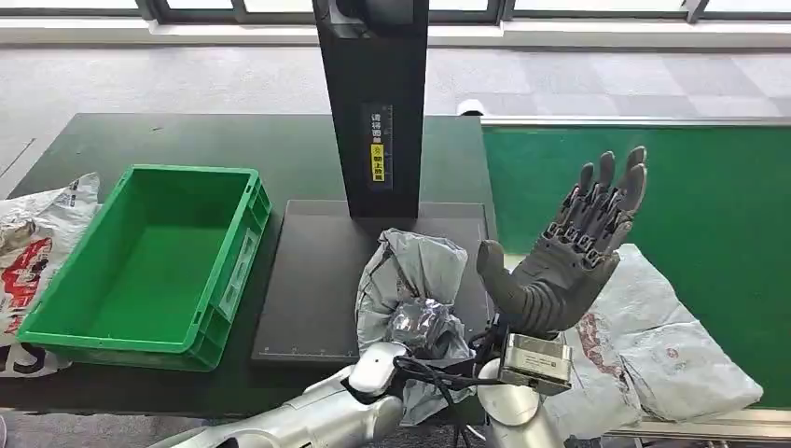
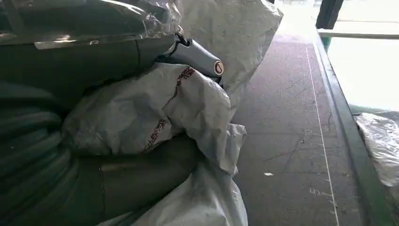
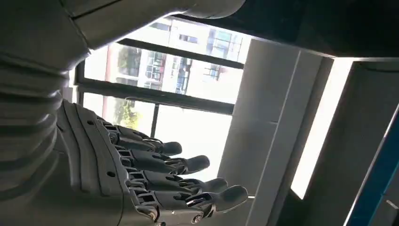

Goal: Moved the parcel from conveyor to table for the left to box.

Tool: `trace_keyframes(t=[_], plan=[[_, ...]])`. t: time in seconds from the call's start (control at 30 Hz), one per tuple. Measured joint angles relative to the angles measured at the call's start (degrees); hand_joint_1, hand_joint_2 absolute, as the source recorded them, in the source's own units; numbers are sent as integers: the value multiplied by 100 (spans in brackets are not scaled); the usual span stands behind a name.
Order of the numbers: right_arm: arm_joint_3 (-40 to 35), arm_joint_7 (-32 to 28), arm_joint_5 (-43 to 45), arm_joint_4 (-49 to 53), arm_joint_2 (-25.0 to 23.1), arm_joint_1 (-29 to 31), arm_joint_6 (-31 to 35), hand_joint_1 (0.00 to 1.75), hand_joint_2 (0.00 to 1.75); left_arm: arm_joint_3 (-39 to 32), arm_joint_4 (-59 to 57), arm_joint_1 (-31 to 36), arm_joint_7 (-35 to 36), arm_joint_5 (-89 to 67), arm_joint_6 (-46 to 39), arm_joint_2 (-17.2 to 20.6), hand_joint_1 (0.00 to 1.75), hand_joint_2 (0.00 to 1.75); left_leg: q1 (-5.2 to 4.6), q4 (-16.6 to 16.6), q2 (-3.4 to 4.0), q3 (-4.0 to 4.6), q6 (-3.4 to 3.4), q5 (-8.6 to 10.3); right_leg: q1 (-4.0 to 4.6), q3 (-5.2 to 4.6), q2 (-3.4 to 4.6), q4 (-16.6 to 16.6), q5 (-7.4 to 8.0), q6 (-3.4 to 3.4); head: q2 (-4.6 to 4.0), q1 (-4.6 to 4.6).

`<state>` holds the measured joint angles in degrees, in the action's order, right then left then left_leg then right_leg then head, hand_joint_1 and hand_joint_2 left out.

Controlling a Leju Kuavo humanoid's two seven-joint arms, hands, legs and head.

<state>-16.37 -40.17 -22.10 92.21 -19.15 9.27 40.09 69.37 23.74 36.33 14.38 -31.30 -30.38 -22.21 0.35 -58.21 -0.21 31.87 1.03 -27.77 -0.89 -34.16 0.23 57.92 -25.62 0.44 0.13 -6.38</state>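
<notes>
A crumpled grey parcel stands on the dark mat in the middle of the table. My left hand grips its near side from below. In the left wrist view the grey thumb and the fingers press into the parcel's folds above the mat. My right hand is raised just right of the parcel, upright, with its fingers spread and holding nothing. An empty green box sits on the table to the left of the mat.
A black post rises at the back edge of the mat. A second flat grey parcel lies on the green conveyor under my right hand. A white printed bag lies left of the box.
</notes>
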Motion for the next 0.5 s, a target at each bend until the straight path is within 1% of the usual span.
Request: trace_keyframes(t=[0.33,0.37,0.5], plan=[[0,0,2,-4,0,1,0,0,175,48,-105,40,122,-135,-59,0,175,175,1,0,1,0,0,0,-1,1,0,0,0,0,0,0],[0,2,13,-4,0,1,0,0,175,50,-148,66,231,-239,-137,2,175,175,1,0,1,1,0,0,-1,2,-1,0,0,0,0,0],[0,15,52,-4,2,-1,0,0,175,57,-286,95,881,-807,-905,39,175,175,1,0,8,-1,2,1,1,-2,3,0,2,-2,0,2]])
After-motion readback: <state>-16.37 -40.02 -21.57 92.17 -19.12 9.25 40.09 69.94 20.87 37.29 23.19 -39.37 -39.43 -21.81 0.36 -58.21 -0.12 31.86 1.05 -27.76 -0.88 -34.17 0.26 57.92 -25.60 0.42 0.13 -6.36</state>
